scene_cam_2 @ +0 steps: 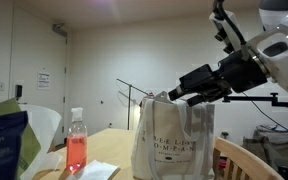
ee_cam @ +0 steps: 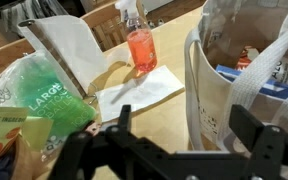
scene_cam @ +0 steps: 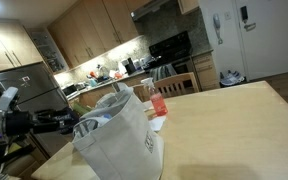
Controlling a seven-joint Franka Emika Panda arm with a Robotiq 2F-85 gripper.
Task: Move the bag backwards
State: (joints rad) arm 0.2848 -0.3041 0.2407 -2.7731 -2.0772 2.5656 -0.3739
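- One tool (ee_cam: 184, 116), jaws spread wide and holding nothing, hangs over the near wall of the bag (ee_cam: 210, 100), apparently lined up to pinch the fabric.
- The bag stands upright at the right of the wrist frame on the desk (ee_cam: 170, 38), near the bottle (ee_cam: 141, 46).

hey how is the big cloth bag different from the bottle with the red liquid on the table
Size: the bag is far bigger than the bottle. Material: the bag is soft off-white fabric with dark lettering; the bottle is clear, showing red liquid. Top: the bag gapes open with items inside; the bottle wears a pale cap. Both stand upright on the wooden table.
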